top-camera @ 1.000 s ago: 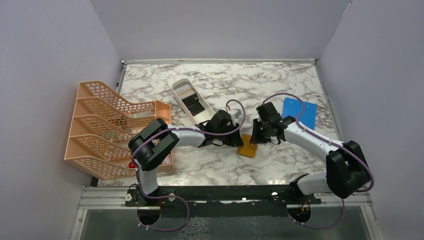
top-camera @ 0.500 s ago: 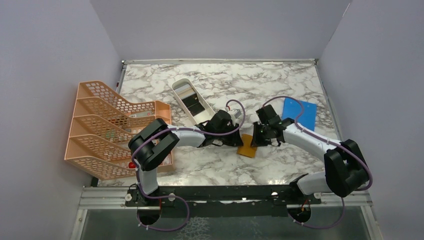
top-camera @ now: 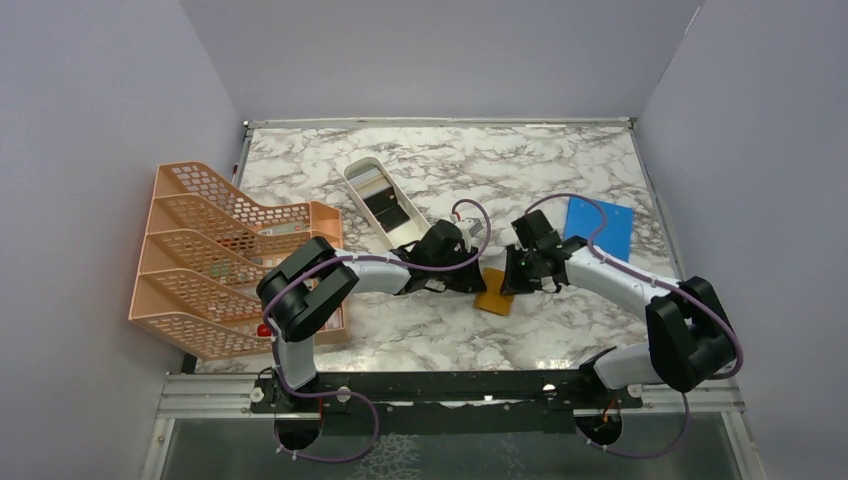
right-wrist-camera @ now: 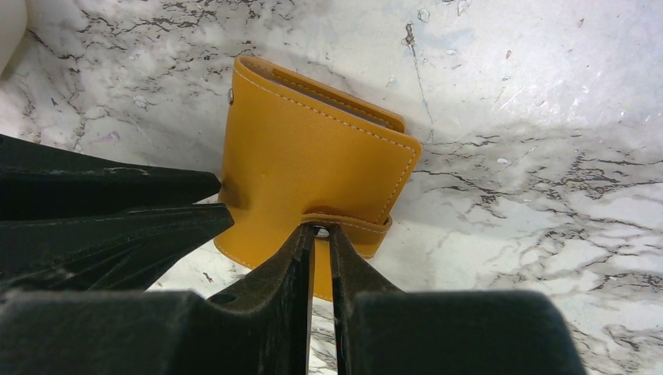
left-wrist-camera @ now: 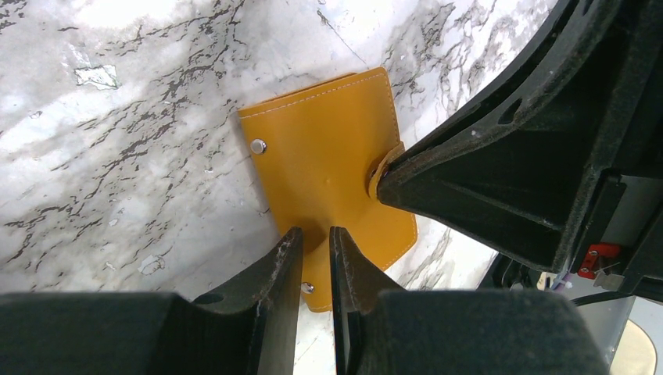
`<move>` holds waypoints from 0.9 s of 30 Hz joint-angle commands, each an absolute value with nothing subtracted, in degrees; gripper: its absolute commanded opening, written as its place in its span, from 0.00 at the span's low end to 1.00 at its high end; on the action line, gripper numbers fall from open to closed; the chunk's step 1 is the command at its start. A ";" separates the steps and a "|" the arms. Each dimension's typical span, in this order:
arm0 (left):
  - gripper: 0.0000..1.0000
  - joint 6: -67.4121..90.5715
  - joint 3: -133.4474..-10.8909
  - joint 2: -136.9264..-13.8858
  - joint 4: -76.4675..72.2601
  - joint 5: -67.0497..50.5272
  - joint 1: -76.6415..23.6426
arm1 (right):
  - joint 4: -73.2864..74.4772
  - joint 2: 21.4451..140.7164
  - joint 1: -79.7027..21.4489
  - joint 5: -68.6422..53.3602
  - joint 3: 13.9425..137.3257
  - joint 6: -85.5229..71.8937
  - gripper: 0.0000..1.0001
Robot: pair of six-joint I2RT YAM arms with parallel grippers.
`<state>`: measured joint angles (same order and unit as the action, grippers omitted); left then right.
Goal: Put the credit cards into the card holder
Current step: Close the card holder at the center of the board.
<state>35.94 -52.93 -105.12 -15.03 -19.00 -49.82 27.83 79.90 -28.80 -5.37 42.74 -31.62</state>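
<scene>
The holder (left-wrist-camera: 328, 180) lies folded shut on the counter (top-camera: 420, 330), at the centre of the top view, between the two arms. The left tool (left-wrist-camera: 317, 254) is pinched together on the holder's near edge at the bottom of the left wrist view, with the leather running into the narrow gap between its tips. The right tool (right-wrist-camera: 320, 250) is clamped on the snap strap (right-wrist-camera: 352, 226) at the lower middle of the right wrist view, the metal stud sitting right at its tips.

The holder looks light and soft: a thin leather-like cover that will flex and lift rather than resist, so a pull on one side alone would likely drag the whole thing across the smooth marble. Pinning one edge while tugging the strap is the sensible hold, since the strap is the only part that stands proud of the cover (the flat faces give nothing to bite on). The snap will probably let go suddenly, so a short, steady pull seems wiser than a jerk.

The cards (top-camera: 384, 208) lie in the tray (top-camera: 352, 170), up and left of centre in the top view, well apart from the holder; they look thin, stiff and slick, best taken by an edge
</scene>
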 commanded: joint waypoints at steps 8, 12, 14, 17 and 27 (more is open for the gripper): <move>0.22 34.91 -51.99 -105.26 -16.50 -19.38 -49.62 | 29.23 84.63 -28.74 -3.36 46.02 -32.10 0.17; 0.22 34.79 -51.56 -104.95 -16.44 -19.16 -49.61 | 30.49 87.29 -28.45 -3.35 47.33 -31.78 0.17; 0.22 34.72 -51.43 -104.78 -16.44 -19.09 -49.63 | 30.92 88.78 -28.39 -3.34 47.70 -31.66 0.17; 0.22 34.80 -51.19 -104.61 -16.62 -19.11 -49.65 | 31.73 91.07 -28.15 -3.85 48.21 -31.19 0.17; 0.22 35.14 -49.08 -102.52 -18.20 -19.54 -49.59 | 34.46 97.61 -27.86 -4.24 51.02 -30.15 0.15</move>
